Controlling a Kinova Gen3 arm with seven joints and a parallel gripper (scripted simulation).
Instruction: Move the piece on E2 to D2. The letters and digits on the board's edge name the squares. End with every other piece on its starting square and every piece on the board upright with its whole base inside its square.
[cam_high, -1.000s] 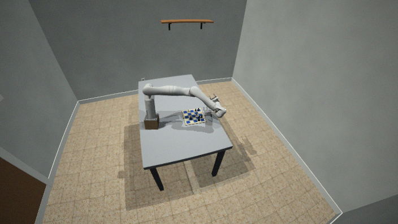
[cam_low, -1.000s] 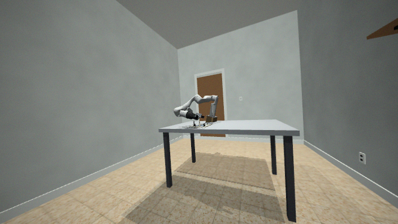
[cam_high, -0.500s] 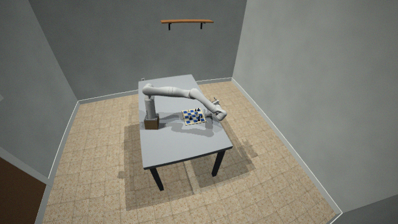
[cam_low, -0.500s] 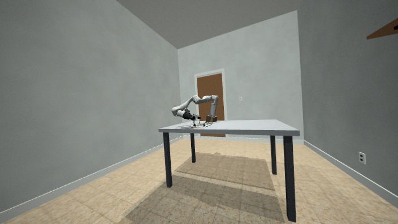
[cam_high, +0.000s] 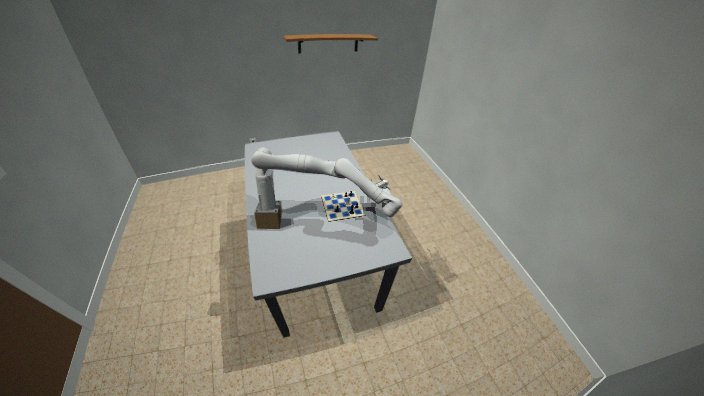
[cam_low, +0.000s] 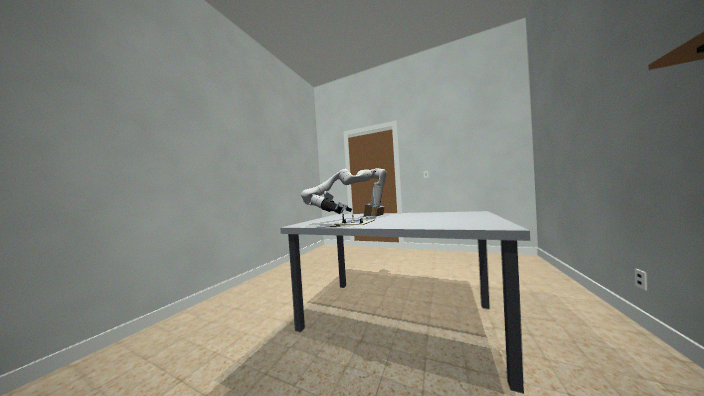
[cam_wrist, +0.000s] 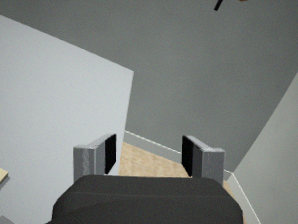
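Note:
The chessboard (cam_high: 345, 217) (cam_low: 364, 222), blue and cream, lies on the grey table (cam_high: 310, 250) (cam_low: 440, 220) (cam_wrist: 53, 96) near its right edge. Dark pieces stand on it, such as one at the back (cam_high: 350, 193), one in the middle (cam_high: 337, 209) and one on the right (cam_high: 355, 207). They are too small for me to read their squares. My gripper (cam_high: 382, 180) (cam_low: 348, 209) (cam_wrist: 149, 149) is open and empty. It hangs just off the board's right side, pointing down and away towards the back wall. The wrist view shows no piece.
The arm's brown base block (cam_high: 268, 218) (cam_low: 374, 210) stands on the table left of the board. A wooden shelf (cam_high: 330, 37) hangs on the back wall. The table's right edge lies under my wrist.

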